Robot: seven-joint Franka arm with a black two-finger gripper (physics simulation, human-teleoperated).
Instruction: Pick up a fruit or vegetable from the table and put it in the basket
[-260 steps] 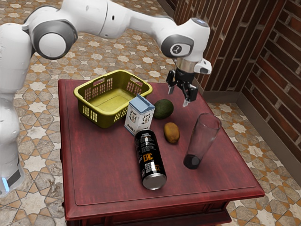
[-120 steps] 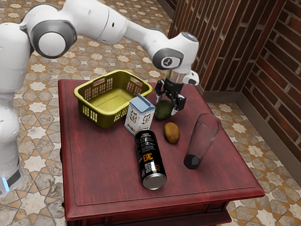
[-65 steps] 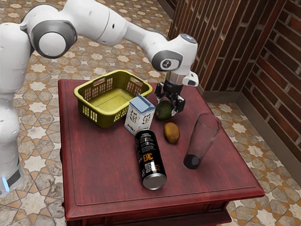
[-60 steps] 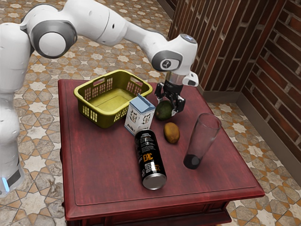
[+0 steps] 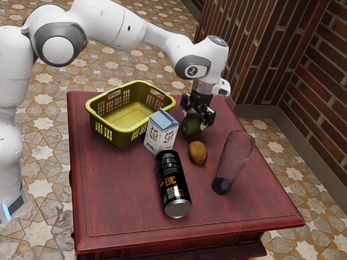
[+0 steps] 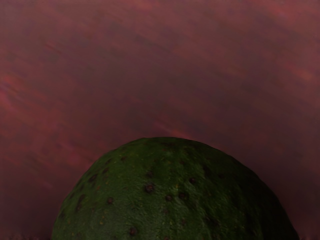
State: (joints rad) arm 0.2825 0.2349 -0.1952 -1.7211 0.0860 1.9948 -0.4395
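Exterior view: I've got the avocado [image 5: 191, 125] pinched between both fingers of my gripper [image 5: 195, 122], seemingly just off the table [image 5: 119, 187]; from it the basket [image 5: 128, 116] lies at nine o'clock, the carton [image 5: 161, 134] nearer, toward eight, so height first, then across.

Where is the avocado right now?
In the exterior view, the avocado is held in the gripper, to the exterior view's right of the blue-and-white carton.

our open room above the basket [image 5: 115, 139], carton [image 5: 161, 135] beside it blocking us low, a gap between brown fruit [image 5: 198, 153] and glass [image 5: 233, 160]
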